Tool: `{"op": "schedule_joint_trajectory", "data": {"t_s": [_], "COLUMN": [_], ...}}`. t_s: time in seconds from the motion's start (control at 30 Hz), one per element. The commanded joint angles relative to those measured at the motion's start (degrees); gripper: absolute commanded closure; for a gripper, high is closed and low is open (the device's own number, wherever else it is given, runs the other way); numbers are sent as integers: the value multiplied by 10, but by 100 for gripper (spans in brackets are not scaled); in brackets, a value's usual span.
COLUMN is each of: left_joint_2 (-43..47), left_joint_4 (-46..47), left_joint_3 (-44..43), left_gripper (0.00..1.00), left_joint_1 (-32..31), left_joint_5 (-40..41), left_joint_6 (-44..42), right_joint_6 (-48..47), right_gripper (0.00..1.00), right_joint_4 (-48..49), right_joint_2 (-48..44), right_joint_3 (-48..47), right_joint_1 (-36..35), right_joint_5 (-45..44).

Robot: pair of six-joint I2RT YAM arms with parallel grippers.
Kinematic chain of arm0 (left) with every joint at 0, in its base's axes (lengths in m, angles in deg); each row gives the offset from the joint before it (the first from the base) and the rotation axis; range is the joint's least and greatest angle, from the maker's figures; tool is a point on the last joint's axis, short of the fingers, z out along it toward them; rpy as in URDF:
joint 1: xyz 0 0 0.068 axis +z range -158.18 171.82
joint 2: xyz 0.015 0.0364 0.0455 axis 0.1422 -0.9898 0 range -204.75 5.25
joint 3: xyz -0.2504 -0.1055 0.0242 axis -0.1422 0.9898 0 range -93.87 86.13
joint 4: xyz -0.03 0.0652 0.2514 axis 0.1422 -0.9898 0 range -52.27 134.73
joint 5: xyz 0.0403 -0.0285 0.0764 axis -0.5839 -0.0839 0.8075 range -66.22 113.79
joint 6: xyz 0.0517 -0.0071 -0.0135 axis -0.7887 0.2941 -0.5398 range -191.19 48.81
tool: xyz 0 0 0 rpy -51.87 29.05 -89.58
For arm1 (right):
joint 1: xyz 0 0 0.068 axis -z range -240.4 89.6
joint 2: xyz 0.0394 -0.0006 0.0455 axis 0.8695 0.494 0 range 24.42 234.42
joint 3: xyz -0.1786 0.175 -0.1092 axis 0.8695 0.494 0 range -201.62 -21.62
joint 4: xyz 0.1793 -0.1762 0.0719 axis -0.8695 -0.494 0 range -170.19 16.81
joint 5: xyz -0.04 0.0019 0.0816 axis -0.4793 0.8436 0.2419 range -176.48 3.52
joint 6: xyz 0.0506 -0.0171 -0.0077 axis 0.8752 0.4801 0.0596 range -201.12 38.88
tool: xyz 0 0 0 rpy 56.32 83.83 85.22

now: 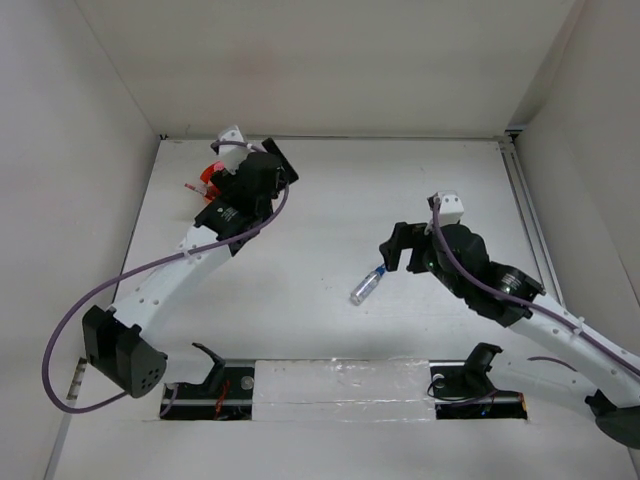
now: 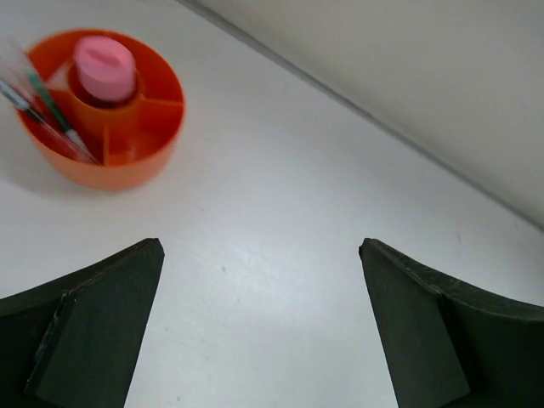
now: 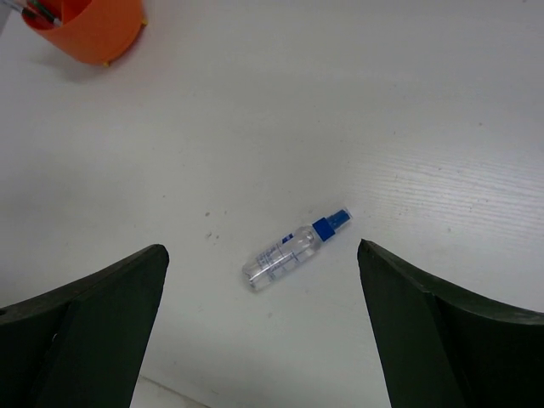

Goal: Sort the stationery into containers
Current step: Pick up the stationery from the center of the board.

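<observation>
Left gripper [image 2: 260,255]: dark matte fingers, wedge-shaped with flat inner faces, spread wide, nothing between them but bare white table [image 2: 280,195], smooth with a faint grain.

Ahead of the finger at the left of that wrist view, and well apart from it: round orange tub [image 2: 110,174], glossy plastic, low walls, a round cup in the middle and straight dividers running out to the rim. Upright in the middle cup: pink-capped bottle [image 2: 104,64], stubby, its cap rounded and smooth, long axis vertical, cap up. In an outer compartment on the side of the tub farthest to the left: thin pens [image 2: 51,115], blurred, one showing green, leaning with lower ends down in the tub and upper ends tilted out towards the view's upper left.

Right gripper [image 3: 262,255]: same dark wedge fingers, also spread fully, holding nothing. Seen in the gap between them, on the table below and untouched: clear blue-capped bottle [image 3: 293,248], slim, cylindrical, transparent, with small printing on its side. Flat on its side, long axis slanted across the gap, blue cap towards the finger at the right of the view and slightly ahead, base towards the other. Nearer the right-hand finger than the left-hand one.
</observation>
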Motion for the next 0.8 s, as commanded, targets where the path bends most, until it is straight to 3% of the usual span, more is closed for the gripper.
{"op": "schedule_joint_trajectory", "data": {"t_s": [0.0, 0.23, 0.33, 0.47, 0.6, 0.77], "left_joint_2": [7, 92, 120, 125, 125, 99], "left_joint_4": [-32, -21, -21, -36, -13, -6], "left_joint_3": [11, 87, 92, 92, 112, 119], "left_gripper": [0, 0, 0, 0, 0, 0], "left_joint_1": [-22, -33, -82, -117, -117, -117], "left_joint_5": [-57, -72, -48, -19, -26, -41], "left_joint_6": [-3, -3, -3, -11, -11, -22], "right_joint_6": [63, 176, 182, 210, 258, 292], "right_gripper": [1, 1, 1, 0, 0, 0], "right_joint_4": [8, -3, 44, 38, -21, -19], "right_joint_2": [22, 117, 142, 211, 311, 376], "right_joint_3": [4, 20, 41, 22, -29, -54], "right_joint_1": [7, 7, 7, 7, 7, 12], "right_joint_5": [-39, -57, -57, -76, -97, -111]}}
